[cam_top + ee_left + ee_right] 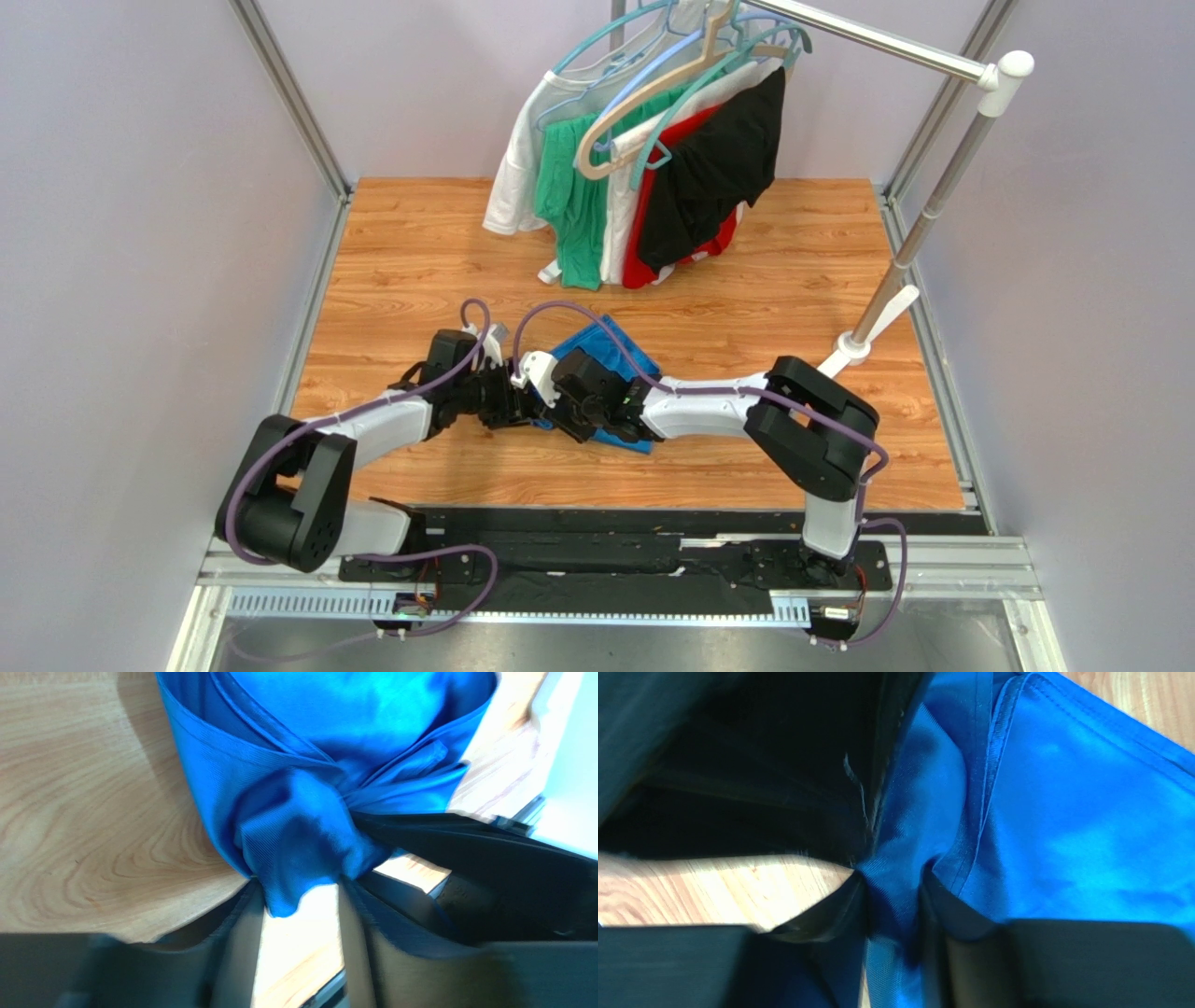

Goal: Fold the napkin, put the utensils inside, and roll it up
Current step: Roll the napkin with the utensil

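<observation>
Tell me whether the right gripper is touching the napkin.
Touching. The right wrist view shows a fold of the napkin squeezed between the fingers of the right gripper, with cloth pressed against both.

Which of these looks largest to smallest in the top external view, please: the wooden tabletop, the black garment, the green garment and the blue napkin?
1. wooden tabletop
2. black garment
3. green garment and blue napkin: unranked. Their visible areas look alike, and the arms cover part of the napkin.
</observation>
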